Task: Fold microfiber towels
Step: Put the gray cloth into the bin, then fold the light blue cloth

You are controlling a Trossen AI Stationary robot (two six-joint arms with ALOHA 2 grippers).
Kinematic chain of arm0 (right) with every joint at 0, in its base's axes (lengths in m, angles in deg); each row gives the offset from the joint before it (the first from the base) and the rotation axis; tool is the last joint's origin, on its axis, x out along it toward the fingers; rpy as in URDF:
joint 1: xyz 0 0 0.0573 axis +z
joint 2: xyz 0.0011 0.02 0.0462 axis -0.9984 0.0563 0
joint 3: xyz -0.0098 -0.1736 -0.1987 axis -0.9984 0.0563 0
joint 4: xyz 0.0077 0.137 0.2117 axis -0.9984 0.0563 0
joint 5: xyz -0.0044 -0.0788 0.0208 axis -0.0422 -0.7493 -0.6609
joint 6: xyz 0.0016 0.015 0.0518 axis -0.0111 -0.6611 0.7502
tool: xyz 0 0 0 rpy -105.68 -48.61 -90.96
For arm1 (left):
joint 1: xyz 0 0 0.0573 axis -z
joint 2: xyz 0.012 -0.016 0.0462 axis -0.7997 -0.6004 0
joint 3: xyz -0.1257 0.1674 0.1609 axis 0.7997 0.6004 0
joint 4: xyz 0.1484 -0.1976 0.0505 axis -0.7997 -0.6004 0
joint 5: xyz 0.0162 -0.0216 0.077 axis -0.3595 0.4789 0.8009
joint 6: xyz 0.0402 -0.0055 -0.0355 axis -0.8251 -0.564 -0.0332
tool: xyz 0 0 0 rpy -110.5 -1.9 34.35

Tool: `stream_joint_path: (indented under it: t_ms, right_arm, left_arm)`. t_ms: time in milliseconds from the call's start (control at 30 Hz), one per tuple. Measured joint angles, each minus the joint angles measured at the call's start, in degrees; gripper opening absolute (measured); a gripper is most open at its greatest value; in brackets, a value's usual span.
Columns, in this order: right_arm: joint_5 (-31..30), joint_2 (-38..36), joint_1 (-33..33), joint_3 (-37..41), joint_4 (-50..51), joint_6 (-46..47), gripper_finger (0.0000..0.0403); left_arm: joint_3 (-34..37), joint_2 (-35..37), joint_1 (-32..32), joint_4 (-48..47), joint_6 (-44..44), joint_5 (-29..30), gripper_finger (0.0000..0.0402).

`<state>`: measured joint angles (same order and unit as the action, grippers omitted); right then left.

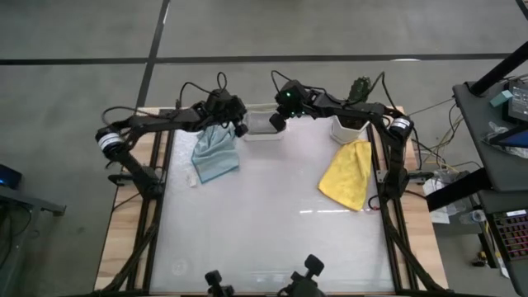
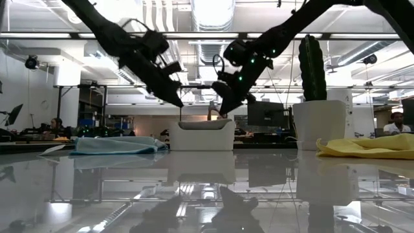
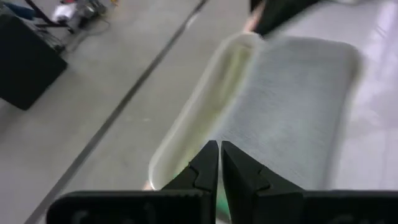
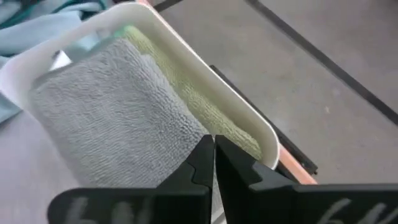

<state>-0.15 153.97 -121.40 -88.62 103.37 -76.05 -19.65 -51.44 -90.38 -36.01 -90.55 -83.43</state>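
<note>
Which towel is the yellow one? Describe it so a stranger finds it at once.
Start at the white pot at the table's far right corner. The yellow towel lies crumpled just in front of it, along the right edge. It is the only yellow cloth; the other loose one, pale blue towel, lies far left.

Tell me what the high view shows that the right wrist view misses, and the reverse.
Only the high view: the yellow towel lying on the table's right side, the left gripper shut beside the tub, and the white pot at the far edge.
Only the right wrist view: a close look at the tub's contents, a grey towel with a sage green towel tucked against the wall.
Both: the white tub, the pale blue-grey towel beside it, and the right gripper shut above the tub.
</note>
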Motion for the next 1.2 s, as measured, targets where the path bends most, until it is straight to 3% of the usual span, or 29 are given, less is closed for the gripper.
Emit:
stream_joint_path:
  t_ms: [333, 667, 1033, 1200]
  right_arm:
    - [0.1, -2.9, 6.1, 0.3, 2.0, 1.5, 0.0009]
    - [0.1, -3.9, 14.2, 0.4, 2.9, 1.6, 0.0009]
    - [0.1, -5.7, 20.1, 7.1, -0.4, 6.5, 0.0009]
    - [0.0, -5.7, 21.7, 9.3, -1.1, 9.4, 0.0009]
  left_arm:
    - [3.8, 13.7, 9.5, -24.9, 2.1, -0.3, 0.0006]
    - [13.2, 16.6, 17.7, -27.5, 7.9, -4.8, 0.0014]
    - [14.5, 6.8, 20.2, -18.9, 10.6, -0.5, 0.0162]
    - [14.1, 1.7, 20.2, -18.4, 10.5, 0.0, 0.0205]
